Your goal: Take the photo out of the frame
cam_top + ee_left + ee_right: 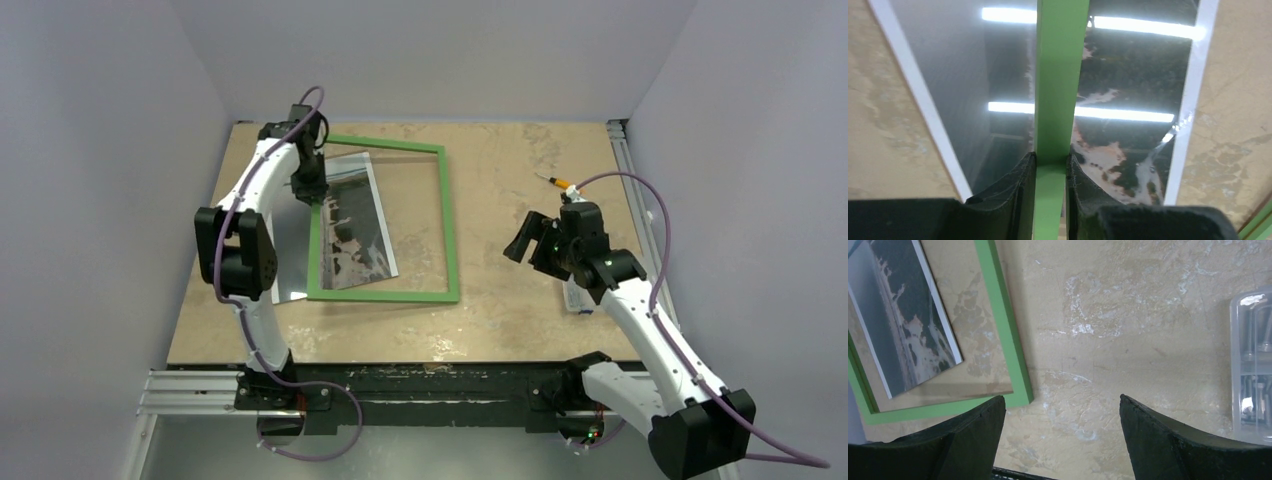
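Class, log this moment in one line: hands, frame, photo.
left hand: shut on thin green rectangular frame | right hand: open, empty | grey landscape photo: under frame's left bar

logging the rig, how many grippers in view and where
2. The left gripper is shut on the left rail of the green frame, over the photo; the right gripper hangs open between frame and clear plastic box.

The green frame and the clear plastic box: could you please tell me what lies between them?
Only bare tabletop lies between the frame and the clear plastic box, as the right wrist view shows.
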`<action>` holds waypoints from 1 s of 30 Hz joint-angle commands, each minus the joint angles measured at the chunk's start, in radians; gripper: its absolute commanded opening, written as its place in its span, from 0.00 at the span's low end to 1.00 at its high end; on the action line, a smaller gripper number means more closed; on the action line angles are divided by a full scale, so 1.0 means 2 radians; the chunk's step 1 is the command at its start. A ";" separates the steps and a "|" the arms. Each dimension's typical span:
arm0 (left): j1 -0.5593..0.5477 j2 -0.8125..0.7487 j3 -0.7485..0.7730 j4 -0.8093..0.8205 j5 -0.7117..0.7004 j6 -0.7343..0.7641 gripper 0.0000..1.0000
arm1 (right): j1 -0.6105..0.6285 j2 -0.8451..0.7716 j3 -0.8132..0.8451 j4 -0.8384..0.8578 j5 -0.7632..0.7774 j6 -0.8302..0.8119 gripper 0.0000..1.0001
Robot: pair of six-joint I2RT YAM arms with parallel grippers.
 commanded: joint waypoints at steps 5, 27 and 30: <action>-0.071 0.005 -0.013 0.063 0.039 -0.134 0.00 | 0.003 -0.035 0.000 -0.028 0.034 0.000 0.83; -0.188 0.187 0.149 0.121 0.080 -0.282 0.00 | 0.003 -0.074 0.011 -0.057 0.054 -0.007 0.84; -0.190 0.191 0.151 0.123 0.090 -0.284 0.00 | 0.003 -0.071 0.003 -0.038 0.042 -0.012 0.84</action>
